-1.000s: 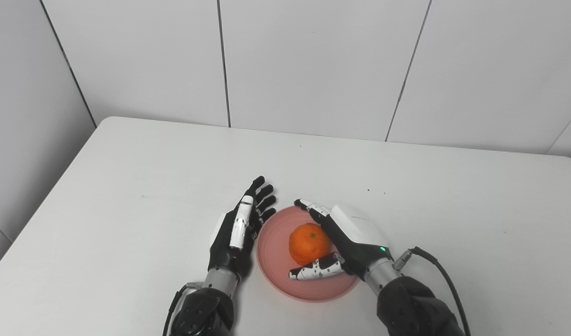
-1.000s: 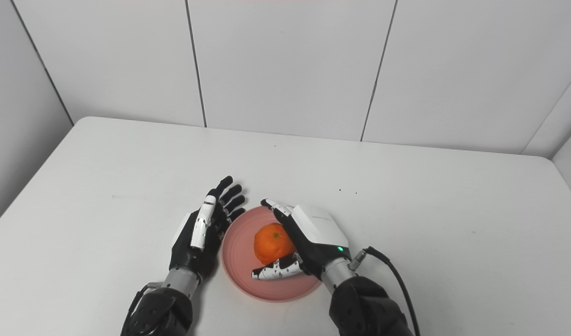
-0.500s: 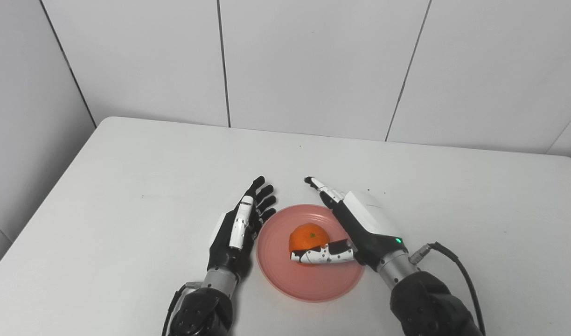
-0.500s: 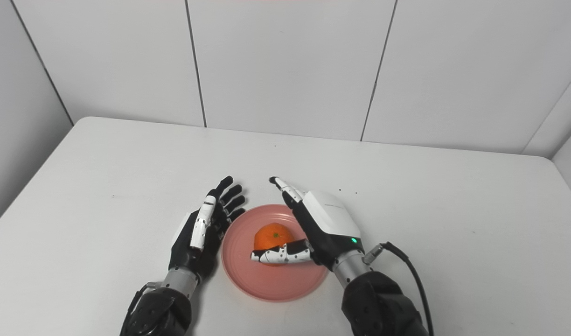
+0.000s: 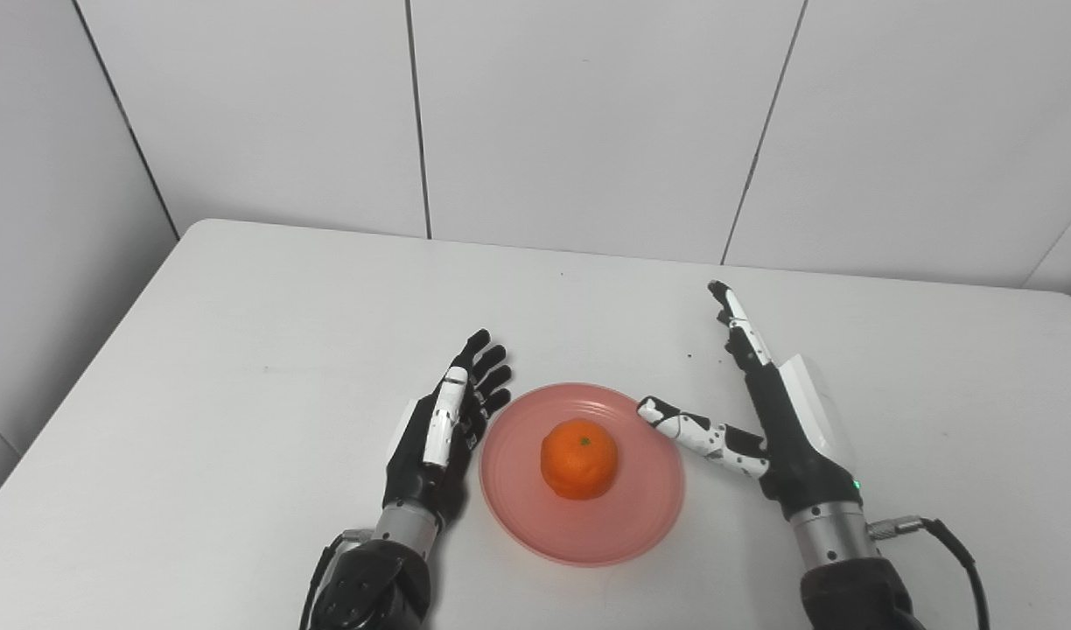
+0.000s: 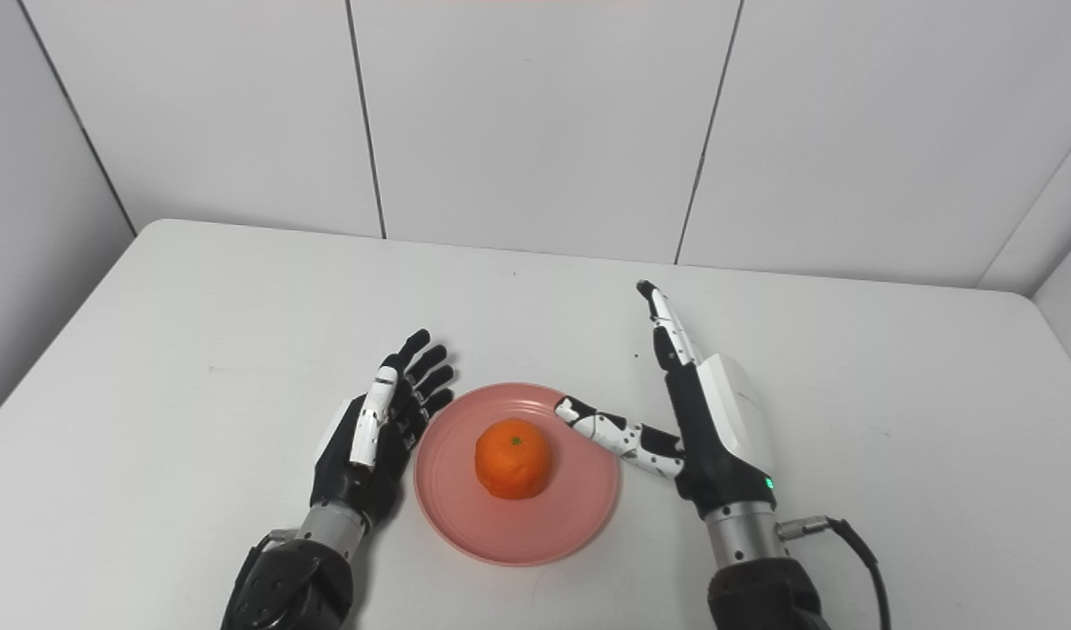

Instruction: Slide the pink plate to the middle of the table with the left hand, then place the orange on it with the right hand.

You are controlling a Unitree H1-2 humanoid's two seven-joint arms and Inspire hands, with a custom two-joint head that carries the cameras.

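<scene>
Pink and round, the plate (image 5: 581, 538) lies on the white tabletop (image 5: 238, 367) in the lower middle of the frame, a little below the centre of the picture. An orange (image 5: 579, 446) sits on it, close to the plate's middle, with its small green stem end facing up; nothing touches the fruit.

Just left of the plate, the left hand (image 5: 435, 437) rests edge-on at the plate's left rim, its dark fingers (image 5: 487, 363) straight, slightly fanned and pointing toward the top of the frame. It holds nothing. Whether its side actually touches the rim or only stands just beside it cannot be told from either view.

To the right of the plate, the right hand (image 6: 710, 420) is raised edge-on with its white back plate facing the right side of the frame. Its fingers are stretched out toward the upper part of the picture, and its white, black-speckled thumb (image 6: 610, 433) juts out to the left, with the tip over the plate's right rim. The hand is spread wide and empty, clear of the orange. A green light shows near its wrist, and a black cable (image 6: 855, 547) runs from the wrist toward the lower right corner.

Pale grey wall panels (image 5: 588, 122) with dark seams fill the upper half of the frame behind the tabletop's far edge.
</scene>
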